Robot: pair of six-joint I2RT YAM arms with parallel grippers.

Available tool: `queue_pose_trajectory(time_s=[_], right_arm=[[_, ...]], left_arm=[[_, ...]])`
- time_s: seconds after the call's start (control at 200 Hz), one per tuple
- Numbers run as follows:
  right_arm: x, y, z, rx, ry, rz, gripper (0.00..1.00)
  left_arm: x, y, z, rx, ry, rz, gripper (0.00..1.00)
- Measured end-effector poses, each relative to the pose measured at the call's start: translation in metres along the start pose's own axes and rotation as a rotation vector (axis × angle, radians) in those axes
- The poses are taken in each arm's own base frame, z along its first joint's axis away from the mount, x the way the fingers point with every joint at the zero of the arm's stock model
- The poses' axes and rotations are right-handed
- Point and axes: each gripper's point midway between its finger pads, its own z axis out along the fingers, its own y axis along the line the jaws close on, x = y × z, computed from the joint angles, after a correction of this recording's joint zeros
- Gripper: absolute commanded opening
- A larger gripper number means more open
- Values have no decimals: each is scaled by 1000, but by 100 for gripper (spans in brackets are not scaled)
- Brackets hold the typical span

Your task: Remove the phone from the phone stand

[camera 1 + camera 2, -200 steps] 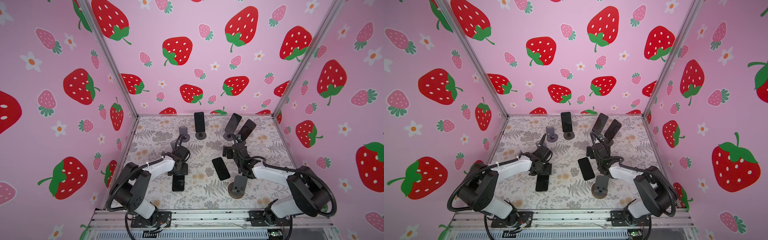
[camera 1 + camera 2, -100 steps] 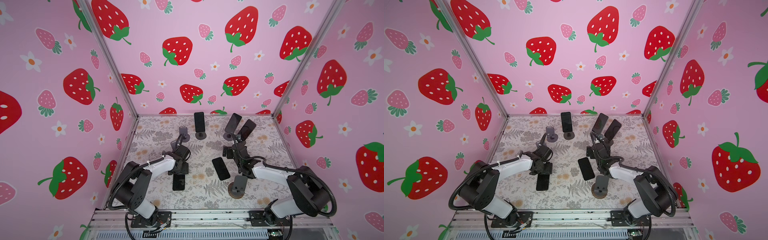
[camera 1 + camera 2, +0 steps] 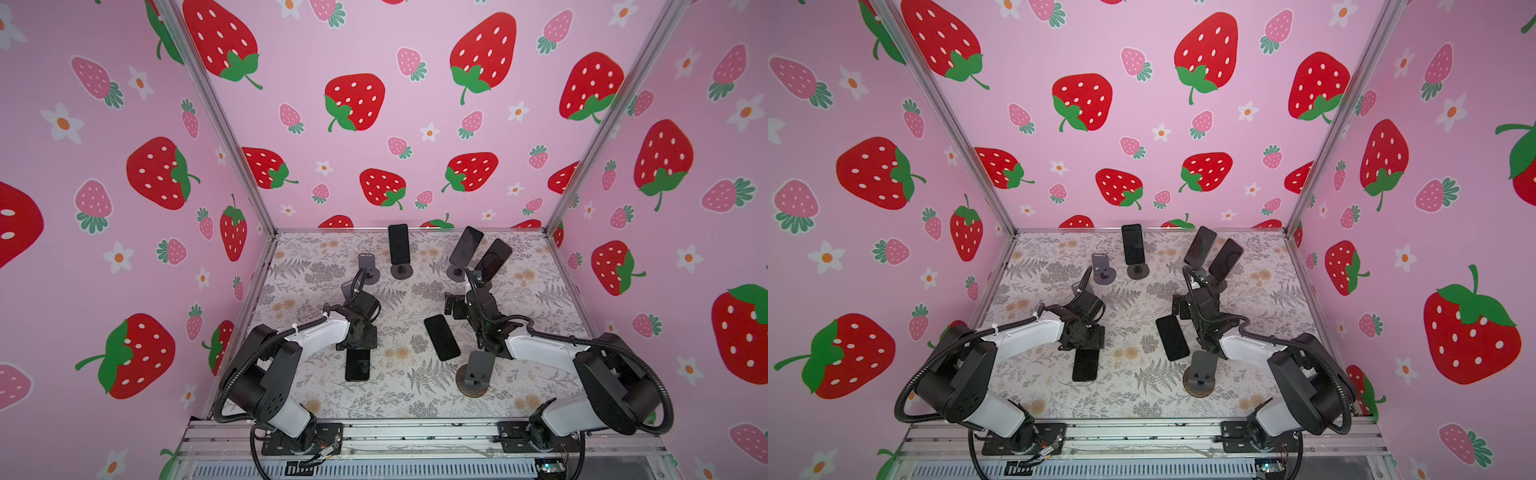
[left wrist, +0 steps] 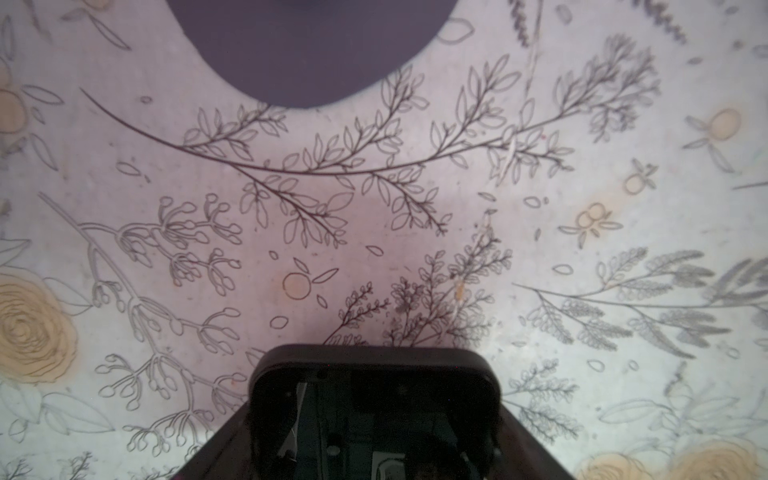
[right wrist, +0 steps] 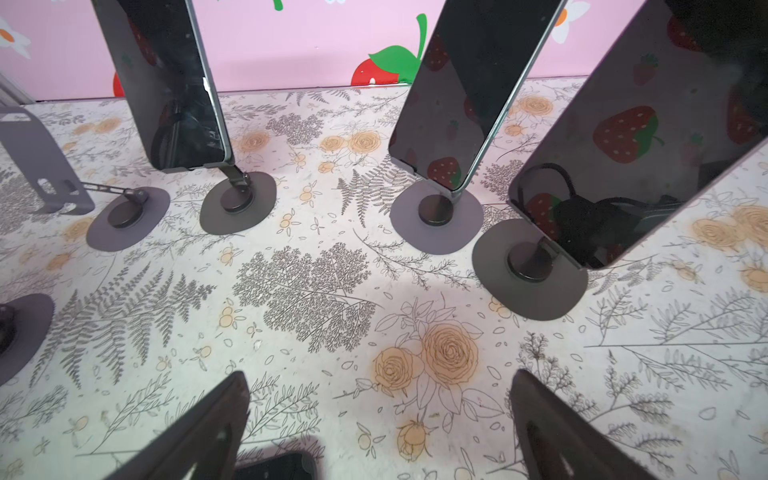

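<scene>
A black phone (image 3: 357, 365) lies flat on the floral mat. My left gripper (image 3: 357, 338) hangs over its far end. In the left wrist view the phone's end (image 4: 374, 374) fills the gap between the two fingers, which sit close along its sides; whether they still press on it does not show. My right gripper (image 3: 452, 305) stands open over bare mat, fingers (image 5: 208, 428) wide apart, facing three phones on stands: one at the back middle (image 3: 398, 244) and two at the back right (image 3: 467, 244) (image 3: 493, 258).
A second black phone (image 3: 441, 337) lies flat mid-table, just beside the right gripper. Empty stands: a purple one (image 3: 367, 266) at the back, one half hidden behind the left wrist (image 3: 347, 286), and a dark one (image 3: 478, 370) at the front right. Pink walls close three sides.
</scene>
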Motion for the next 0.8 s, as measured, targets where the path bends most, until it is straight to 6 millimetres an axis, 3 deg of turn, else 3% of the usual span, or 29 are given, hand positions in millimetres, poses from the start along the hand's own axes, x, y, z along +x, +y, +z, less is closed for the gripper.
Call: queue_pose_trajectory(time_s=[0.54, 0.67, 0.8], right_arm=[[-13, 5, -6, -35, -42, 1, 100], [-18, -2, -13, 2, -50, -13, 100], [-45, -11, -29, 40, -134, -11, 100]], left_arm=[[-1, -1, -4, 21, -15, 0, 79], [-8, -6, -21, 59, -58, -5, 80], [-29, -16, -49, 115, -146, -8, 84]])
